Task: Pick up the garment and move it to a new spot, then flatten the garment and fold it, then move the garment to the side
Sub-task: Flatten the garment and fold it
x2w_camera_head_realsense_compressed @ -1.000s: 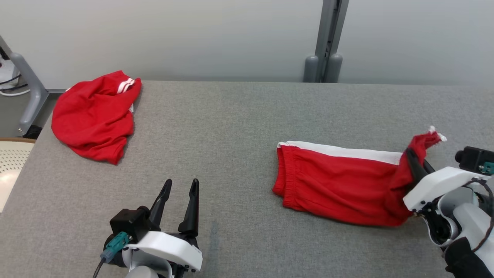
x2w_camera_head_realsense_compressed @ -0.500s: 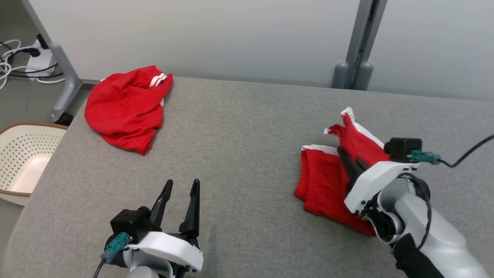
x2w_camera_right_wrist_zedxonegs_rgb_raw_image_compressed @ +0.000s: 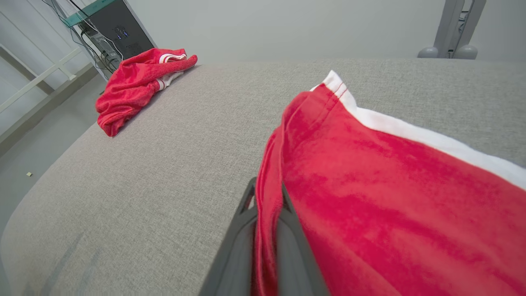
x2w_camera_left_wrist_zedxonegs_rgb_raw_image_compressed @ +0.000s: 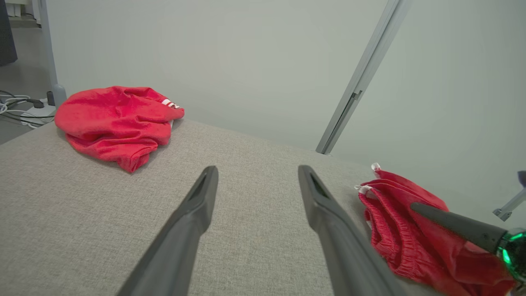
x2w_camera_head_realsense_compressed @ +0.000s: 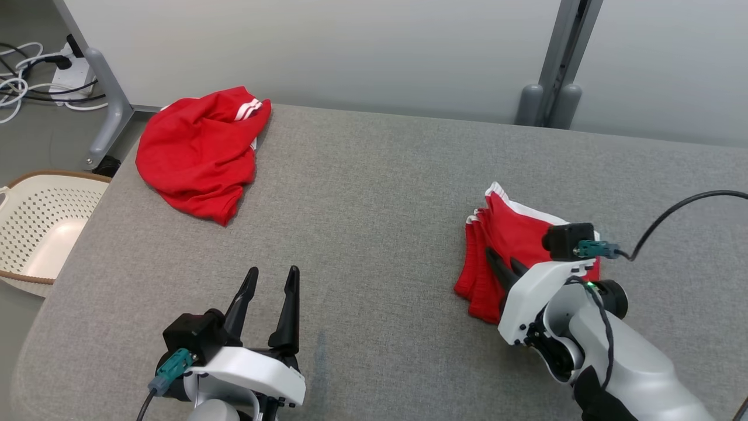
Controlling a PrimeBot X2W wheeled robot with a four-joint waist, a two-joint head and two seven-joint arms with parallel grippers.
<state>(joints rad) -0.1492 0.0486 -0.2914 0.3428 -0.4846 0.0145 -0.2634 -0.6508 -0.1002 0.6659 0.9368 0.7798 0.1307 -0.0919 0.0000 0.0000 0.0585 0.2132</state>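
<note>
Garment (x2w_camera_head_realsense_compressed: 517,231), red with white trim, lies doubled over at 3 o'clock on the grey bench (x2w_camera_head_realsense_compressed: 374,193). The right gripper (x2w_camera_head_realsense_compressed: 501,257) is clenched on its edge. At 7 o'clock the left gripper (x2w_camera_head_realsense_compressed: 272,270) is released, fingers spread, empty. A crumpled red cloth (x2w_camera_head_realsense_compressed: 198,152) lies at 10 o'clock.

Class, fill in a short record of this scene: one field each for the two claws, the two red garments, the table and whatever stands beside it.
Left claw: open, empty, near the table's front edge
Right claw: shut on the edge of the shorts
Red shorts: folded over, white trim, right side of the table
Crumpled red garment: far left corner, nothing touching it
Table: grey fabric top
Basket: cream, perforated, left of the table
</note>
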